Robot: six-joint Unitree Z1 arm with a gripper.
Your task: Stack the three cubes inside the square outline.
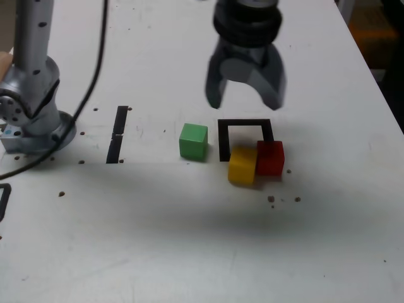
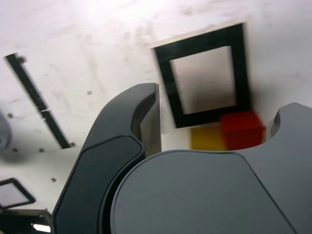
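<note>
Two cubes beside square outline

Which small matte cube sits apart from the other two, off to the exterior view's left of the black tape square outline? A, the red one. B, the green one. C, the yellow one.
B: the green cube stands alone to the left of the square outline, while the yellow cube and red cube sit side by side at its near edge.

A white tabletop, speckled with small dark spots and evenly lit with soft shadows, fills nearly everything, with a dim strip of room beyond its edge at the exterior view's right.
</note>
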